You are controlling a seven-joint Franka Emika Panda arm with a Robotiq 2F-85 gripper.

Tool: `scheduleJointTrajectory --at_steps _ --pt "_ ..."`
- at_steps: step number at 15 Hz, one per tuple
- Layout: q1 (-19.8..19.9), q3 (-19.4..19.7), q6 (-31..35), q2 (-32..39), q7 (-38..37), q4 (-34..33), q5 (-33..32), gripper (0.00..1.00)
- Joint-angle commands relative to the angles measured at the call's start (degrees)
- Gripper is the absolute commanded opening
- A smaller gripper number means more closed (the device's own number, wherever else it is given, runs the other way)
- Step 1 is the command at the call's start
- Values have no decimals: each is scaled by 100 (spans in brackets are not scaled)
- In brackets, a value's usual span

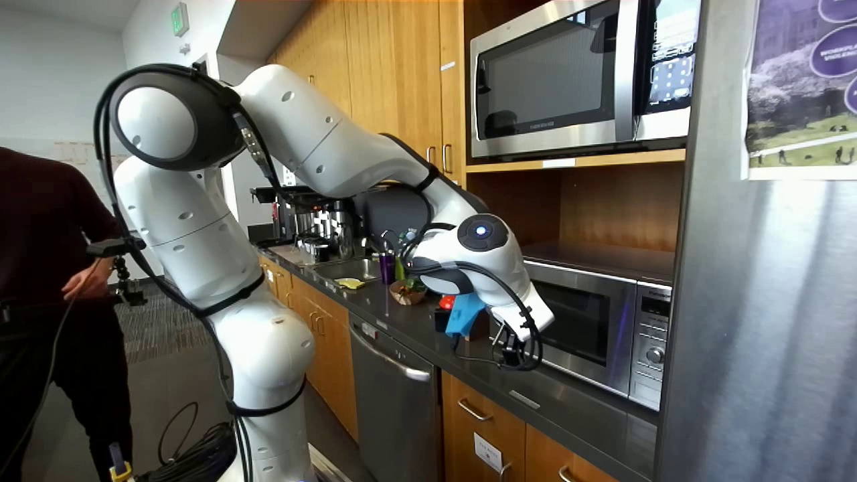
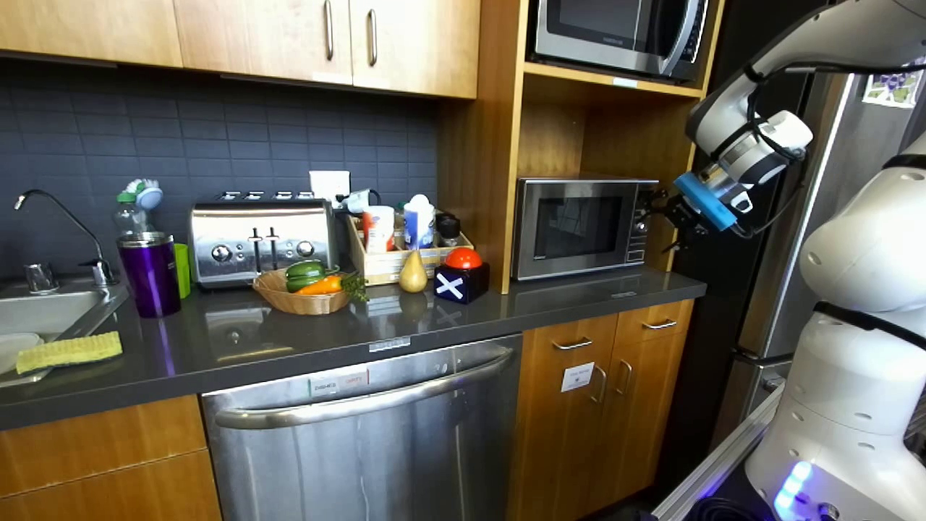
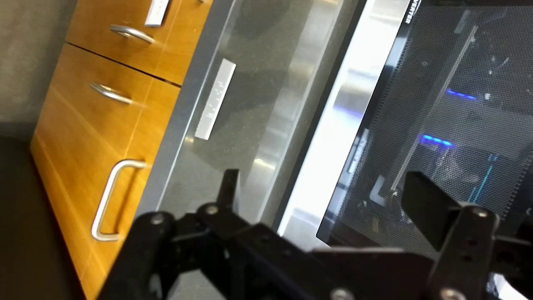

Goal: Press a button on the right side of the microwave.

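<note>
On the shiny grey counter [image 2: 325,336], the boxy steel microwave [image 2: 579,229] is best poked at three o'clock, the wide-spread black gripper [image 3: 321,179] pinched first.

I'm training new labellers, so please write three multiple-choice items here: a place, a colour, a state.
1. Relative to the larger microwave, the smaller microwave sits:
A) above
B) below
C) level

2. The tall tumbler is:
A) orange
B) white
C) purple

3. The jaws are:
A) open
B) shut, empty
C) shut on the tall tumbler

1 B: both exterior views show it on the counter, beneath the larger one.
2 C: its body is purple in both exterior views.
3 A: they stand far apart in the wrist view, holding nothing.
</note>
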State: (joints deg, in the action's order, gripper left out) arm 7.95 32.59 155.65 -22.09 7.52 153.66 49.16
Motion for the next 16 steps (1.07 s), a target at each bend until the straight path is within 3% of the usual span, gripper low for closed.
scheduleJointTrajectory --at_steps 1,7,11,16 --pt "-508 112 555 -21 417 41 970 100" --pt "-1248 396 1121 102 1975 -198 2683 100" --pt "-1470 782 965 281 3101 -599 3533 100" --pt "-1623 1135 746 817 4564 -1188 5092 100"
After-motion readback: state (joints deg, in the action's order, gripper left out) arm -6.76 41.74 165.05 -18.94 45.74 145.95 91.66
